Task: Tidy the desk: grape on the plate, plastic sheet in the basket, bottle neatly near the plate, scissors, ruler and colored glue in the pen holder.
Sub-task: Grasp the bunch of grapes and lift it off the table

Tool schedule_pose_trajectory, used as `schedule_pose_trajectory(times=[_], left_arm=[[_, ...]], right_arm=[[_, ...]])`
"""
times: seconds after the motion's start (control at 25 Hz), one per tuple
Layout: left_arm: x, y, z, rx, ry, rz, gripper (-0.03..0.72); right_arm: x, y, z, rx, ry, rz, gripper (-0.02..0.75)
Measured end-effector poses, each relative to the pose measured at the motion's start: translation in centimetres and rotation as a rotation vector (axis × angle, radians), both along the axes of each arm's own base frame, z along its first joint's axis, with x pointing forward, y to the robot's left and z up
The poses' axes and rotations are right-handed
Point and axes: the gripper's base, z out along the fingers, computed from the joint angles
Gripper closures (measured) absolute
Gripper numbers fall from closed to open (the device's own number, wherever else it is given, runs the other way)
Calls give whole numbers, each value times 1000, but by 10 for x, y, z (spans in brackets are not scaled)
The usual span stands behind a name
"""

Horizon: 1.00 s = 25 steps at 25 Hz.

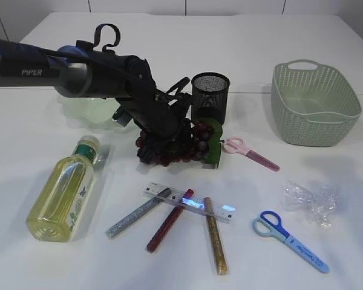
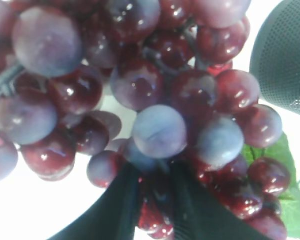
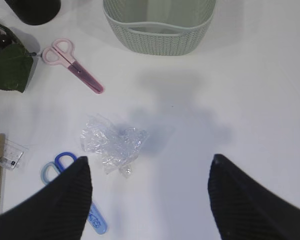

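A bunch of dark red grape (image 1: 190, 145) with a green leaf lies in front of the black mesh pen holder (image 1: 210, 96). My left gripper (image 1: 168, 136) is down in the bunch. In the left wrist view its fingers (image 2: 122, 200) stand close together, shut on berries of the grape (image 2: 160, 130). The pale green plate (image 1: 88, 112) shows behind that arm. The bottle (image 1: 63, 190) lies on its side at the front left. My right gripper (image 3: 150, 172) hangs open above bare table, just right of the crumpled plastic sheet (image 3: 112, 142).
The green basket (image 1: 314, 103) stands at the back right. Pink scissors (image 1: 249, 152) lie beside the grape leaf, blue scissors (image 1: 287, 238) at the front right. A clear ruler (image 1: 221, 208) lies over silver (image 1: 136, 212), red (image 1: 169, 220) and gold (image 1: 215, 235) glue sticks.
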Motion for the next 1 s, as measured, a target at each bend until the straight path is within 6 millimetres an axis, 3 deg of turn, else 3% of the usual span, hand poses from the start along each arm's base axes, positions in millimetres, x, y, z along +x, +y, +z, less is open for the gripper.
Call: schedule_pose_trajectory(times=[0.32,0.68,1.0], left_arm=[[0,-1,0,-14,2,9,591],[0,-2,1,-28,7,19,601],[-1,-1,19,-46,-14,17,602]], right_arm=[[0,0,0,0,0,0,175],[0,0,0,0,0,0,175],[0,0,0,0,0,0,175]])
